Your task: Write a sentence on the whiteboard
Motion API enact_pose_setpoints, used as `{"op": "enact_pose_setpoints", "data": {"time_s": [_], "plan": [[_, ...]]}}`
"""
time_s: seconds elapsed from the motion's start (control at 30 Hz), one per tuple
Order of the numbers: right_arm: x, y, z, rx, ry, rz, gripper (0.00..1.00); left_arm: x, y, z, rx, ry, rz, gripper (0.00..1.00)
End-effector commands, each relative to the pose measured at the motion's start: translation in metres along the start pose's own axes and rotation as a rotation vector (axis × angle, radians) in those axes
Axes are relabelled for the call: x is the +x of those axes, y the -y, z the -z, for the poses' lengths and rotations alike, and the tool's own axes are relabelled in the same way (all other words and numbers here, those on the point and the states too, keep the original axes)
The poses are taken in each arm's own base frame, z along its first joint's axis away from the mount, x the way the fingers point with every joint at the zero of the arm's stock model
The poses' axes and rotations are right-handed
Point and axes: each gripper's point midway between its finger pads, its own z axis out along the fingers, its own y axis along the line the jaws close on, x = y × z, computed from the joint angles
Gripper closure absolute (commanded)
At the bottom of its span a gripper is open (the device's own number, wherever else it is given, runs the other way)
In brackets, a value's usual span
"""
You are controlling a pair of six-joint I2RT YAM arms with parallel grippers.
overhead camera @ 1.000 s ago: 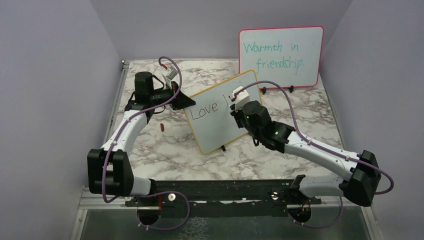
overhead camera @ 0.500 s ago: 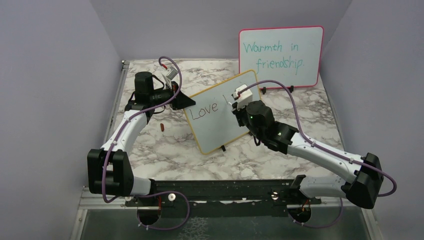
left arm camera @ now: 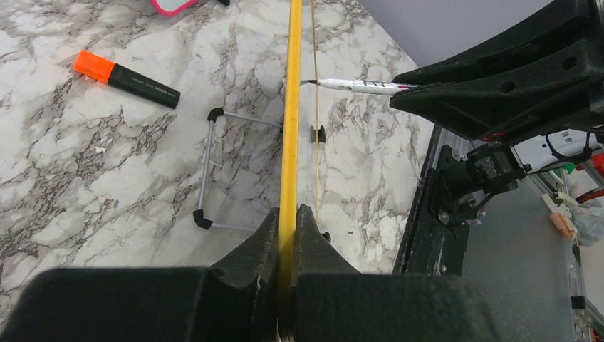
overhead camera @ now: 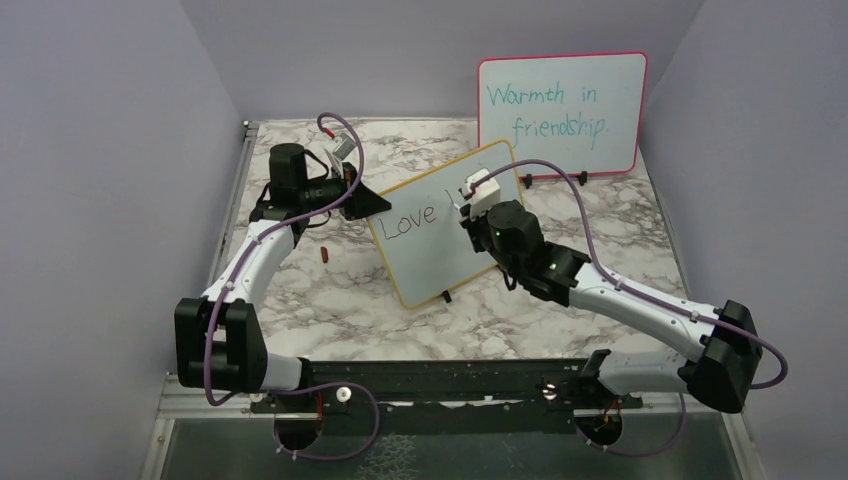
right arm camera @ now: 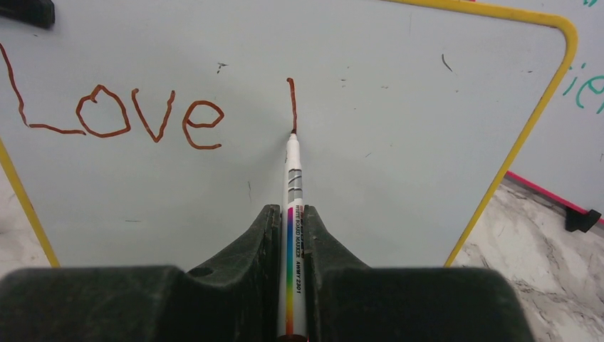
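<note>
The yellow-framed whiteboard (overhead camera: 430,250) stands tilted mid-table; it fills the right wrist view (right arm camera: 399,142). On it is the word "Love" (right arm camera: 114,117) and one vertical stroke (right arm camera: 291,105); the rest of the sentence does not show. My left gripper (overhead camera: 358,200) is shut on the board's left edge, seen edge-on in the left wrist view (left arm camera: 288,214) as a yellow strip (left arm camera: 291,107). My right gripper (right arm camera: 291,214) is shut on a white marker (right arm camera: 293,206), its tip touching the foot of the stroke; it also shows in the left wrist view (left arm camera: 356,86) and the top view (overhead camera: 462,206).
A pink-framed board (overhead camera: 560,112) with teal writing stands at the back right. A black marker with an orange cap (left arm camera: 125,78) lies on the marble table behind the board. A small red cap (overhead camera: 325,254) lies left of the board. A wire stand (left arm camera: 206,171) shows under the board.
The right gripper shifted slightly up and right, then back down and left along the board, with the marker tip at the vertical stroke. The left arm and the board have not moved.
</note>
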Motion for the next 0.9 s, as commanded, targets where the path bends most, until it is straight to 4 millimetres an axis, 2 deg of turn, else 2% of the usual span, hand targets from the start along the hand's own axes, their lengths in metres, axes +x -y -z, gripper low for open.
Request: {"op": "enact_pose_setpoints", "data": {"time_s": [0.0, 0.1, 0.43, 0.87], "plan": [[-0.009, 0.000, -0.004, 0.002, 0.031, -0.008, 0.99, 0.034, -0.018, -0.008, -0.058, -0.087, 0.016, 1.00], [-0.007, 0.002, -0.005, 0.009, 0.025, -0.004, 0.99, 0.033, -0.018, -0.009, -0.057, -0.087, 0.015, 1.00], [-0.018, 0.004, -0.008, 0.029, 0.066, -0.016, 0.99, 0.034, -0.017, -0.008, -0.055, -0.086, 0.014, 1.00], [-0.009, 0.016, -0.008, 0.084, 0.044, -0.020, 0.99, 0.034, -0.017, -0.008, -0.057, -0.086, 0.016, 1.00]]}}
